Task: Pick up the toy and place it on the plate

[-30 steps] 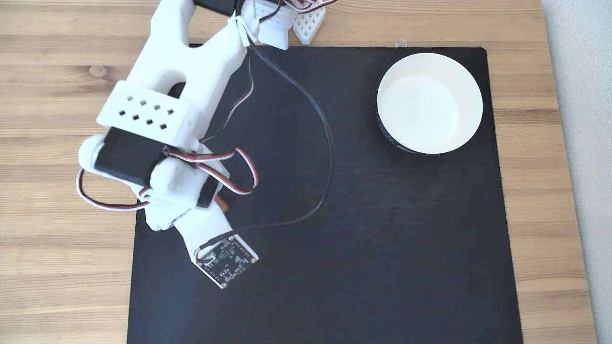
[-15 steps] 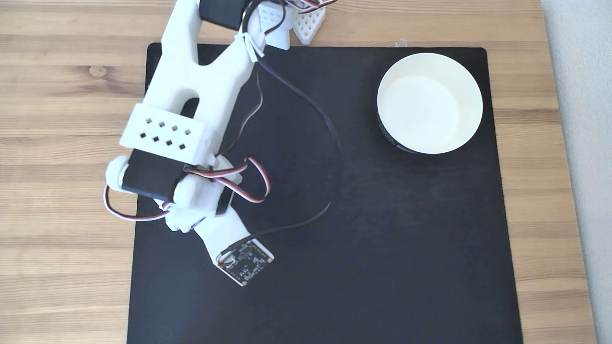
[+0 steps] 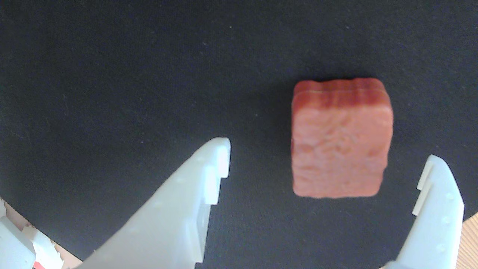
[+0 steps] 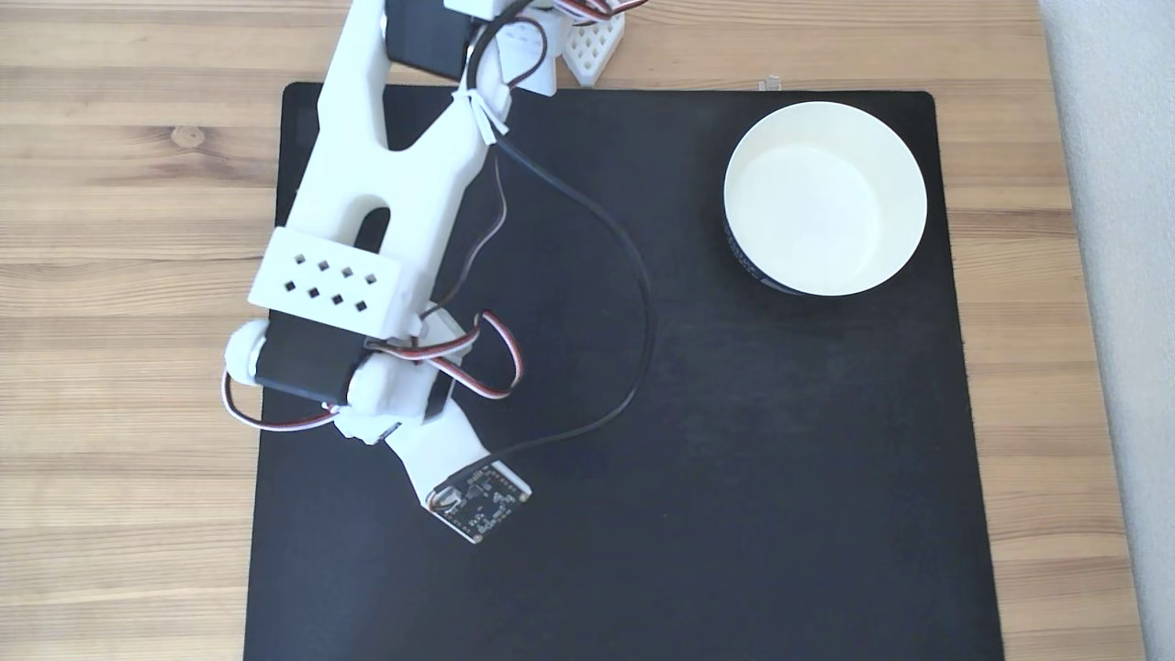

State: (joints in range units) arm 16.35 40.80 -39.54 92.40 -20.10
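Hovering over the black mat [image 3: 112, 74] with jaws spread wide, the gripper [image 3: 328, 160] is gripping nothing — wrist view is showing both white fingers: one fingertip [image 3: 218, 157] at lower centre-left, the other [image 3: 433, 175] at lower right. The toy [image 3: 341, 142] is lying flat on the mat between the two tips, closer to the right-hand one, not touching either. Its textured reddish-brown top is facing the camera, darker side edge showing along the upper end. A sliver of wooden table [image 3: 471, 239] is peeking in at the lower right corner of that view.

Moving outward — in the fixed view the white arm [image 4: 386, 184] is reaching down from the top edge over the left part of the mat [image 4: 734, 459], wrist sitting above the mat's left-centre. A small dark circuit board [image 4: 479, 501] is riding on the wrist end, with a black cable [image 4: 633, 303] looping off to its right and red-white-black servo wires [image 4: 486, 363] bunching at the joint. The arm is covering the fingers and the toy here.

The plate [image 4: 824, 197] is sitting on the mat's upper right corner, well apart from the arm, white inside, dark outer wall showing at its lower left. Wooden table [image 4: 119, 275] is surrounding the mat.
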